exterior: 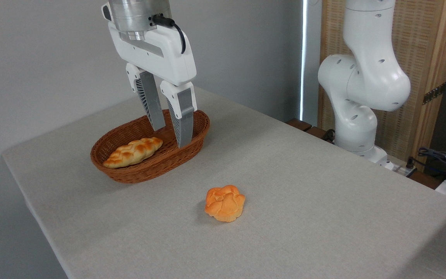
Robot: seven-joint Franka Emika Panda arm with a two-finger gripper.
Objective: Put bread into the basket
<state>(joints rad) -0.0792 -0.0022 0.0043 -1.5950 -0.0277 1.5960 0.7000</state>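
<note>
Robot pincer (170, 135) hanging over a wicker basket (130, 172), with a bun loose on the grey desk (323, 217).

At nine o'clock the basket holds a long braided loaf (133, 151); the pincer's fingers, fully parted and holding nothing, hide part of the far rim. The bread (225, 202) lies on the desk at the basket's four o'clock, well apart. At two o'clock the arm base (358, 97) is cut off at the top.

Bread (225, 203) on table (323, 201), basket (130, 174) holding braided loaf (133, 152), empty jaws parted above
</note>
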